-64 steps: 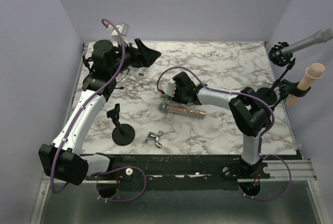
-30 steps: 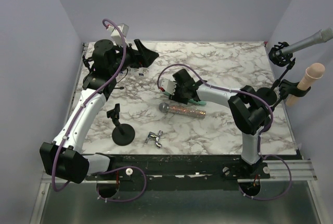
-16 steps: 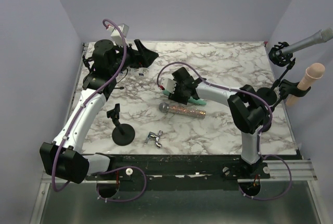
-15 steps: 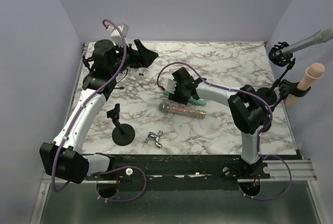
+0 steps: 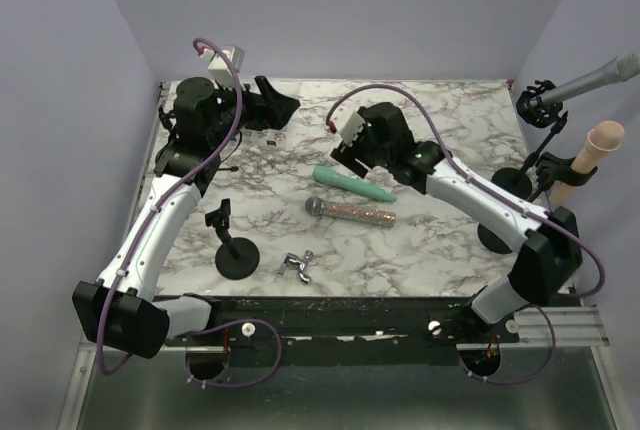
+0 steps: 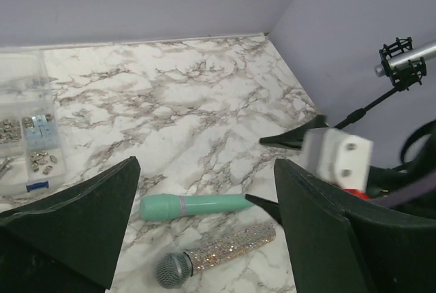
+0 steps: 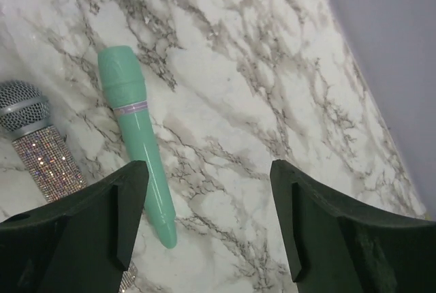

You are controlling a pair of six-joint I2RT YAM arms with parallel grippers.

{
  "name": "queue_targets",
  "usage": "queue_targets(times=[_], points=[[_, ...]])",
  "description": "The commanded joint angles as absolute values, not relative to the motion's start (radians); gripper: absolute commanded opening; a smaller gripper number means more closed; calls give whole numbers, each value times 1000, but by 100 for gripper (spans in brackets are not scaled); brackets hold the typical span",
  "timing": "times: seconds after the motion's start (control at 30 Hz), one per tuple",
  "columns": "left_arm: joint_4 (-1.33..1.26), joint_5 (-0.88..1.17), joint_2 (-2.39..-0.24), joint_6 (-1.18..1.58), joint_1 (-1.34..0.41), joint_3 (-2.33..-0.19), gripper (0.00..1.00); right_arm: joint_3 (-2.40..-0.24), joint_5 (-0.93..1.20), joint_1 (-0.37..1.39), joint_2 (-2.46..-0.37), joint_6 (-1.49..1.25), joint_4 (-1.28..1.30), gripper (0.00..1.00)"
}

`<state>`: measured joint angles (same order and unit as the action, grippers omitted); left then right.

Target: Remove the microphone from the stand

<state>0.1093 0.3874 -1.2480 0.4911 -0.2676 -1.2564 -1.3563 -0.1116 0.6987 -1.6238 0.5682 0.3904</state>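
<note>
A green microphone (image 5: 352,183) lies flat on the marble table (image 5: 450,120), next to a glittery microphone (image 5: 350,212). My right gripper (image 5: 378,158) hovers above the green one, open and holding nothing. The right wrist view shows that green microphone (image 7: 136,136) below my open gripper (image 7: 208,165). At the right edge a grey microphone (image 5: 590,80) sits in its clip on a stand, with a beige microphone (image 5: 590,155) on a second stand below it. My left gripper (image 5: 282,102) is open at the back left, empty, far from both stands.
An empty black stand (image 5: 235,250) with a round base is at the front left, with a small metal piece (image 5: 297,266) beside it. A clear parts box (image 6: 27,136) sits at the back left. The right stands' bases (image 5: 515,182) rest near the table's right edge.
My right gripper opened, let go of the green microphone and rose toward the back right. The green microphone now lies on the table. The left arm barely moved.
</note>
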Motion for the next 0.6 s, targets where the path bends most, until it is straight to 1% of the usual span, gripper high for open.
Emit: queue_targets(times=[0.0, 0.07, 0.1, 0.17, 0.2, 0.3, 0.37, 0.47, 0.57], points=[[121, 325, -1187, 413, -263, -1280, 83, -1235, -172, 719, -1433, 322, 240, 81], [123, 273, -1168, 359, -276, -1272, 84, -1129, -150, 719, -1324, 227, 157, 82], [128, 236, -1160, 338, -287, -1267, 85, -1068, -147, 719, -1264, 187, 110, 85], [158, 188, -1144, 302, -296, -1268, 86, -954, -145, 719, -1160, 134, 22, 92], [173, 160, -1129, 292, -297, -1260, 86, -918, -136, 719, -1118, 111, -8, 99], [251, 41, -1067, 312, -296, -1213, 88, -856, -135, 718, -1006, -27, -86, 100], [339, -71, -1016, 331, -293, -1184, 91, -854, -113, 719, -975, -79, -95, 100], [466, -267, -929, 359, -291, -1138, 98, -902, -102, 719, -984, -118, -44, 100], [521, -411, -832, 371, -283, -1061, 99, -919, -68, 719, -1006, -124, -28, 100]])
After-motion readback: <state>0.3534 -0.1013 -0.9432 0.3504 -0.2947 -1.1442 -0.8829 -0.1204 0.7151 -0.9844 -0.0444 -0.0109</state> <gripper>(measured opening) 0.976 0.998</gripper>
